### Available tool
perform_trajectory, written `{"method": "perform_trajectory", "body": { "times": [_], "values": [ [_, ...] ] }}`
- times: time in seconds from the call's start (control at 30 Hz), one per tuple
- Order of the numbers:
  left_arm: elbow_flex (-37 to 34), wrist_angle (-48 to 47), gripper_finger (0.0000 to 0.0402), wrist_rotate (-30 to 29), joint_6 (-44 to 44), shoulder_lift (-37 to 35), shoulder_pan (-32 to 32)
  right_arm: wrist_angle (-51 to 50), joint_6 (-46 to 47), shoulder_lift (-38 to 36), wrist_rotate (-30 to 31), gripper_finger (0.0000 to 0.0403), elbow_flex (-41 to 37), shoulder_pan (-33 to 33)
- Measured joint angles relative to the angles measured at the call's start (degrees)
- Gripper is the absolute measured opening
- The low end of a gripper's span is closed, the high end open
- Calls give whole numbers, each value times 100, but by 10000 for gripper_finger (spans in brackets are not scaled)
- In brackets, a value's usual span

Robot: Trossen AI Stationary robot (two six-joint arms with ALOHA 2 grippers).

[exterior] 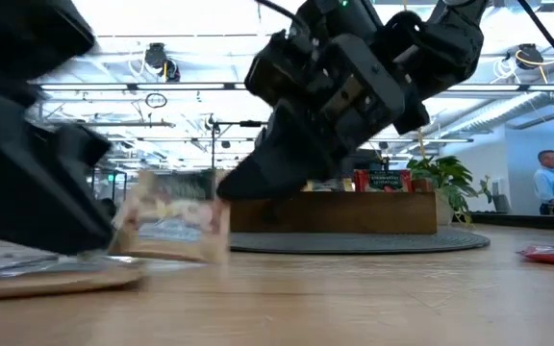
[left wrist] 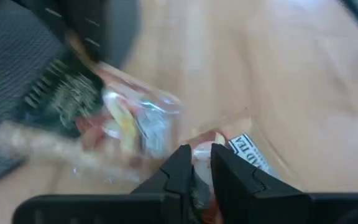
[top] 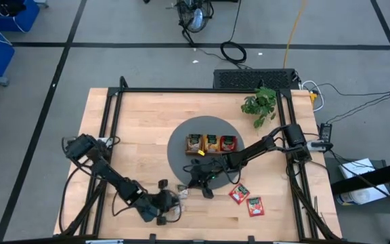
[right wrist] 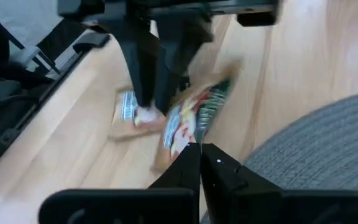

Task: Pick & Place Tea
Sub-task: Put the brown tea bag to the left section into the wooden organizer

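Note:
A green-and-tan tea sachet (right wrist: 194, 118) stands tilted on its edge just off the grey mat (right wrist: 328, 143), also visible in the low view (exterior: 171, 226). My right gripper (right wrist: 201, 152) is shut on it. A second pale sachet (right wrist: 129, 112) lies flat on the wood beside it. My left gripper (left wrist: 201, 158) is right over this one, its fingers a narrow gap apart. Two red sachets (top: 239, 194) (top: 255, 207) lie on the table toward the right. The wooden tray (top: 210, 144) on the mat holds several sachets. My right gripper pinches the upper edge (right wrist: 188, 140) of the green-and-tan sachet between its two fingers. It comes slanting down from the table's right and far side. The sachet stands tilted below the fingers, its lower edge at the wood. My left gripper has the flat sachet's edge (left wrist: 244, 149) at its fingertips; whether they touch it I cannot tell.
A green plant (top: 259, 103) stands at the far right of the table. The two arms meet close together near the front edge, left of the red sachets. A black frame rail (top: 195, 90) runs round the table's edges.

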Motion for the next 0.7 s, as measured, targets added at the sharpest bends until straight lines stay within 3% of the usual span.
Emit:
{"method": "perform_trajectory", "body": {
  "times": [0.3,0.4,0.53,0.7],
  "values": [
    [10,72,67,-91,530,-319,-478,-188,-299,-546,57,0,0,85],
    [13,70,67,-133,528,-326,-553,-607,-471,-939,368,0,0,106],
    [17,66,67,-165,525,-328,-557,-1382,-774,-1637,1167,0,0,143],
    [25,38,67,-179,448,-330,-539,-2273,-1259,-2503,2807,0,2,133]
  ]
}}
